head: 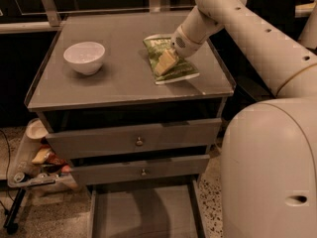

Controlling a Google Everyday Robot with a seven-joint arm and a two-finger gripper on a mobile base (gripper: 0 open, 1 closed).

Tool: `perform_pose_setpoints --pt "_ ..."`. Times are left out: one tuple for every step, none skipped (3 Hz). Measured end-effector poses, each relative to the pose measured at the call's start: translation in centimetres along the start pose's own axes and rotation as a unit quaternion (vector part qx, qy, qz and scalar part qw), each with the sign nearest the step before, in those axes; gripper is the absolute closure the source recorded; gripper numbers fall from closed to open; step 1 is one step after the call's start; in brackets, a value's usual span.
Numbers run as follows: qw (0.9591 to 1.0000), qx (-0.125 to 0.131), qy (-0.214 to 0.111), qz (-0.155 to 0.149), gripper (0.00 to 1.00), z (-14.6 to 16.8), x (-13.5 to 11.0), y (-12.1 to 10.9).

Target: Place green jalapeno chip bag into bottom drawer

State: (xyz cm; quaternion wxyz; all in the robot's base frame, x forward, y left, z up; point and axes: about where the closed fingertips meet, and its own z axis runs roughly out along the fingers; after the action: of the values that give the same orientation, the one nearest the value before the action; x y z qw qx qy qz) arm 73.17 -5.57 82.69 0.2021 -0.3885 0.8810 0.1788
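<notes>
Gripper down on the chip bag, covering its middle. Spread or pinching: cannot tell from this angle. Bag lies on the cabinet top, right of centre, well apart from the white bowl at left. Two upper drawers closed. Bottom drawer pulled out, bare floor showing, with its front cut off by the lower edge. Robot body stands to the cabinet's right. Clutter low at left, too dim to identify.
</notes>
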Motion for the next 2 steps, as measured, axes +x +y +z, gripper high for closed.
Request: perform_pose_setpoints --pt "1.0000 0.000 0.000 0.000 0.88 -0.4 -0.2 0.1" --pt "0.9994 -0.005 -0.021 -0.026 1.00 -3.0 0.3 1.4"
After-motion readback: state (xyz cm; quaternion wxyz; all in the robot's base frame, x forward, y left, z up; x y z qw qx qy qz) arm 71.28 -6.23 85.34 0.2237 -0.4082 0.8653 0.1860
